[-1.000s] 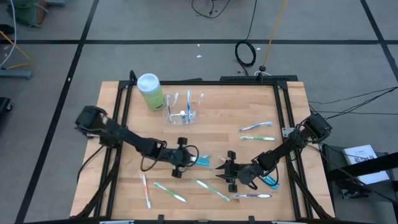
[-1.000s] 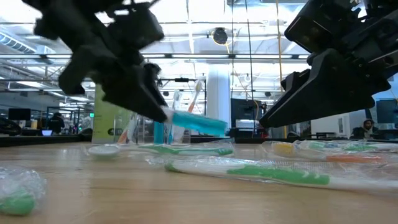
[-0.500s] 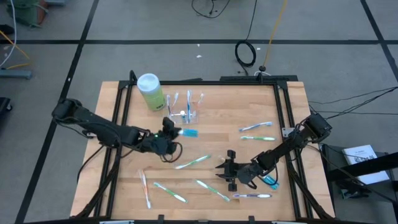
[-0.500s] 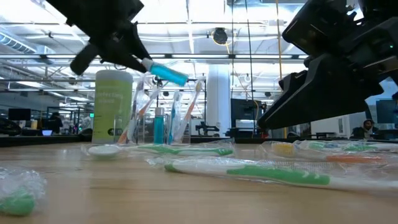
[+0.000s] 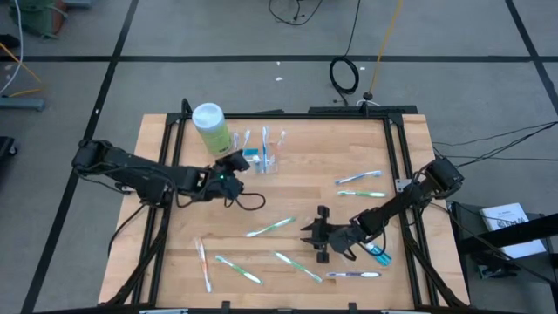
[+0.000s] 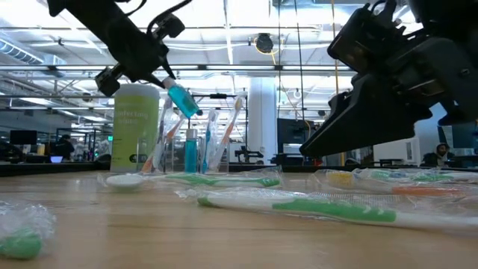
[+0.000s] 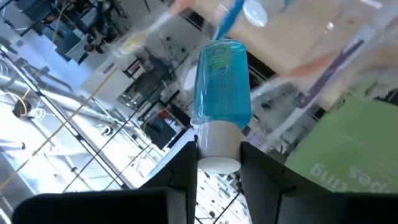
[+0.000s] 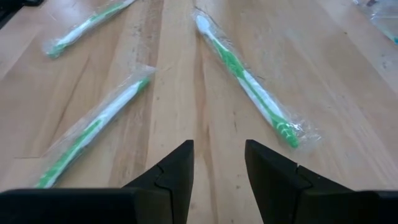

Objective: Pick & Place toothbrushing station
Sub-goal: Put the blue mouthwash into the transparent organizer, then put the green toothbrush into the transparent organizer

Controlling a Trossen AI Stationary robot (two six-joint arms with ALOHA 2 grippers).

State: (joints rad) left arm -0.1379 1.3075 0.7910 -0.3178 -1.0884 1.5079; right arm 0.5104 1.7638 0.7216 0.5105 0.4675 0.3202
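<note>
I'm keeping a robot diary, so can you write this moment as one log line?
left gripper: shut on small mouthwash bottle, beside clear cup | right gripper: open, empty, over wrapped toothbrushes

Grey floor crossed by dark lines; ceiling lights beyond.

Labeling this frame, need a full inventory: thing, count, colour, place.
Clear cup: one, back centre, holding several toothbrushes.
Bottle: one, light green, white cap, beside the cup.
Small mouthwash bottle: one, blue, white cap, held by the left gripper by the cup.
Wrapped toothbrushes: about seven loose on the table, e.g. green-white mid-table, two right side, rest along the front edge.
Blue item: one, under the right arm, unclear.
Left gripper: shut on the mouthwash bottle.
Right gripper: open, empty, over front centre.
</note>
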